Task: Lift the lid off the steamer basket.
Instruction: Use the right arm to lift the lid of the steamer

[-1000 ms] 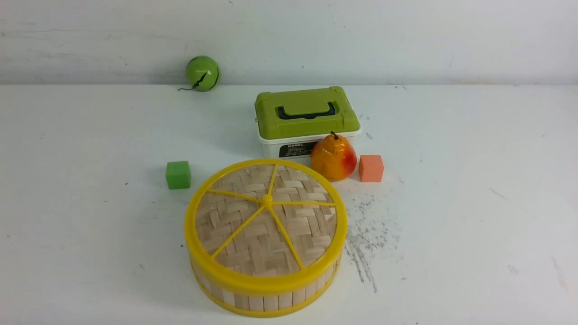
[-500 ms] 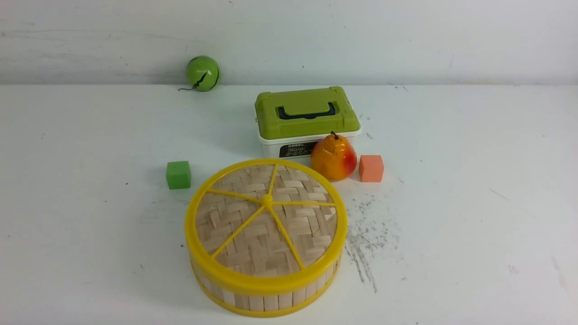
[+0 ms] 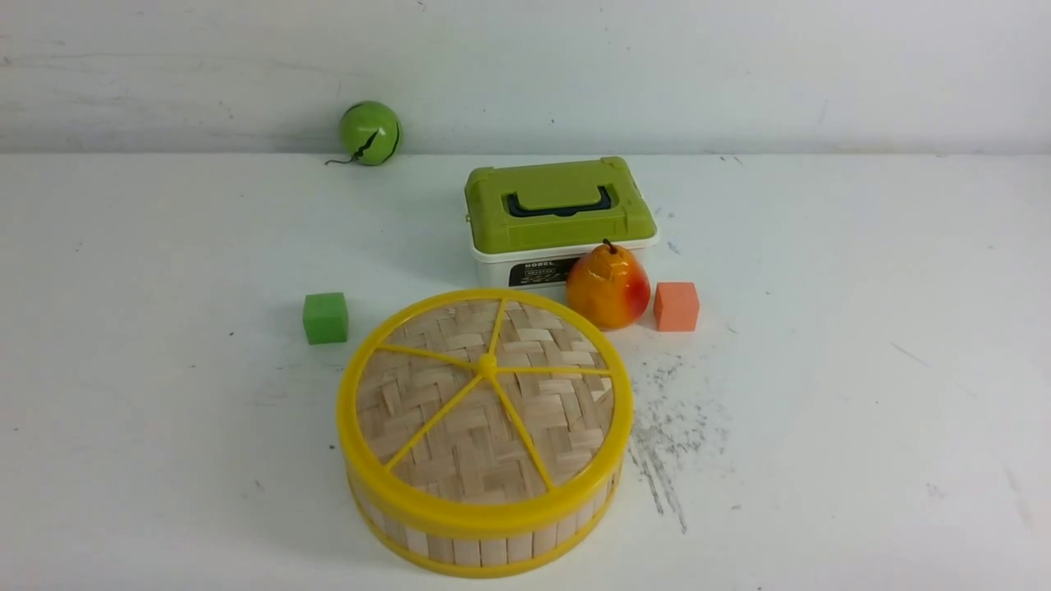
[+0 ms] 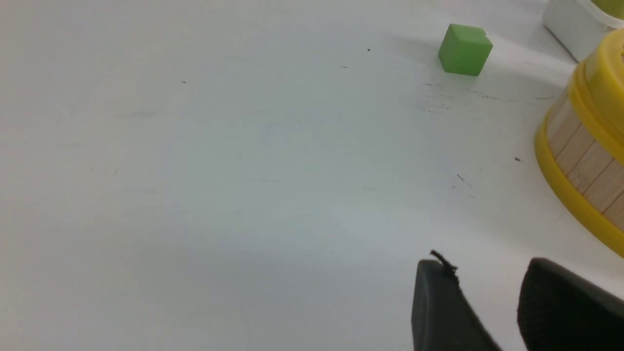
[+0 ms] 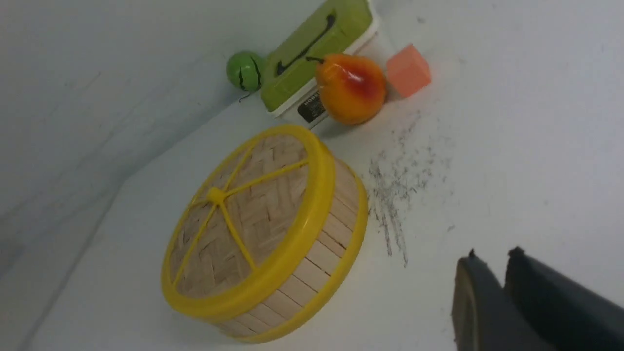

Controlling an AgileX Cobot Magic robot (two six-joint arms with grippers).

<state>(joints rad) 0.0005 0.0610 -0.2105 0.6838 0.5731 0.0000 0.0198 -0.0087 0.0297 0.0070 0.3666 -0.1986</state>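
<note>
Lid: lies flat and closed on the steamer basket, at the near middle of the table, touched by nothing. Near the basket's slat wall yet clear of it, left fingers parted, bare table in the gap, gripping nothing. Well apart from the lid across scuffed table, right fingers slightly parted. Basket's inside hidden under the lid. Farther back, green cube to the left; pear and orange cube to the right. Behind the pear, white box, closed under its green top, contents unseen; black label reads "MODEL", smaller line illegible. Farthest, green ball by the wall.
</note>
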